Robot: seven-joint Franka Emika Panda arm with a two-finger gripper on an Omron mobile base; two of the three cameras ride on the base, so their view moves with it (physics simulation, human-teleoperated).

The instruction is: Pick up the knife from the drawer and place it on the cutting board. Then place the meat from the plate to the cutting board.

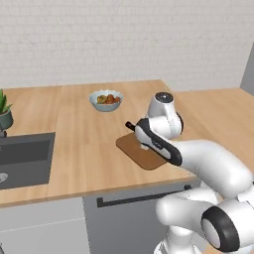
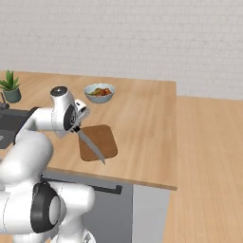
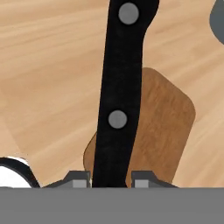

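Clamped tight on the slim kitchen knife with black handle and narrow grey blade [image 3: 117, 100], jaws [image 3: 111, 180] pinching the handle from both sides in the hand view, two grey rivets showing up its length. Hanging above the flat brown wooden cutting board with rounded corners [image 2: 102, 138], blade slanting down toward the board's near edge, tip looking well short of touching. Probably light and stiff, smooth handle so could swivel in the pinch; handle still the right spot to hold, never the blade. Sitting further back on the light wood table [image 1: 74, 129]: pale blue-grey bowl of red and yellow food [image 1: 106, 99]. Small potted green plant [image 2: 10, 87] way off at the far corner. Count: one knife, one board, one bowl, one plant.
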